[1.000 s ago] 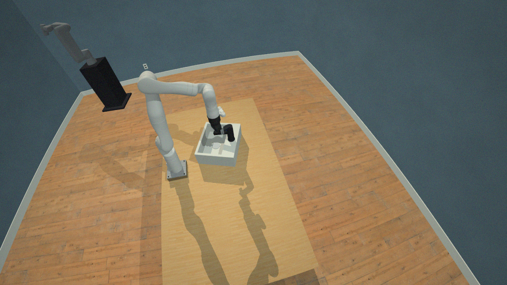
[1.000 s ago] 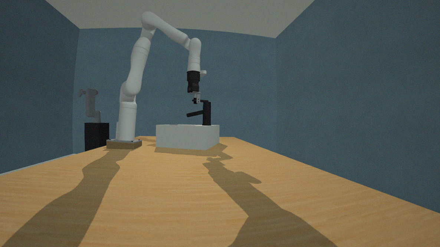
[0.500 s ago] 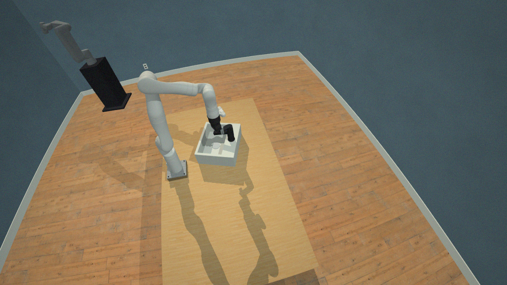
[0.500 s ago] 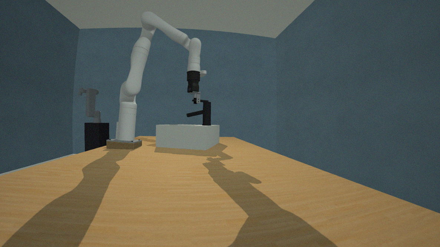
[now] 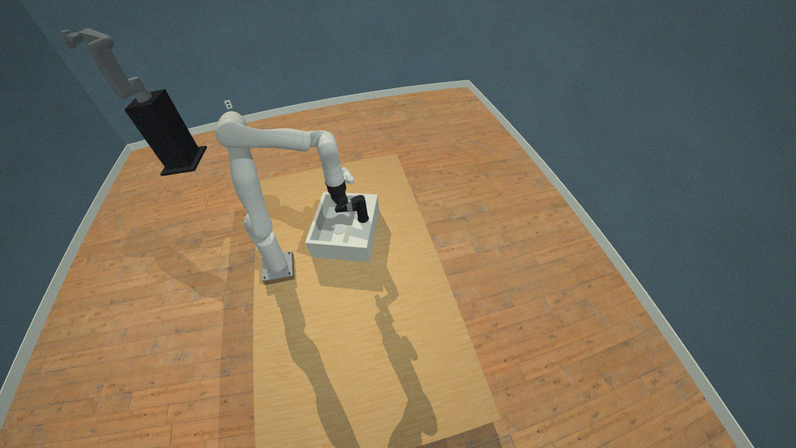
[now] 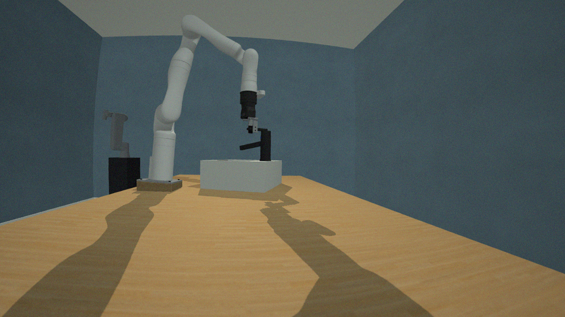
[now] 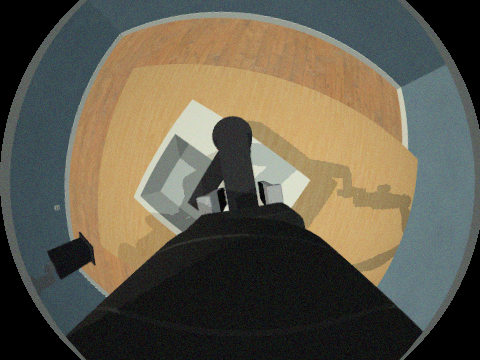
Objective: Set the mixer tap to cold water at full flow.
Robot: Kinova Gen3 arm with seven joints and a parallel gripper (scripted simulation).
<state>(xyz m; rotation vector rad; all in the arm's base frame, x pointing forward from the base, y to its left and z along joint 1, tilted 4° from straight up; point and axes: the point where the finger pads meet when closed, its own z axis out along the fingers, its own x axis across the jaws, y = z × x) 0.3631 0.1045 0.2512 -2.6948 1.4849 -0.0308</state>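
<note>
A black mixer tap (image 5: 361,210) (image 6: 266,146) stands at the right rim of a white basin (image 5: 339,251) (image 6: 240,175) (image 7: 192,115). Its spout (image 6: 249,146) points out over the bowl. Its lever (image 6: 261,130) (image 7: 236,170) sticks out from the top of the tap, roughly level. My gripper (image 5: 341,208) (image 6: 252,128) (image 7: 242,193) points down over the lever's end. Its fingers stand open on either side of the lever with small gaps. I see no red or blue dot in any view.
My arm's base plate (image 5: 276,272) (image 6: 159,185) is bolted to the table left of the basin. A black pedestal (image 5: 164,130) (image 6: 123,174) (image 7: 70,255) with a second grey arm stands off the table at the far left.
</note>
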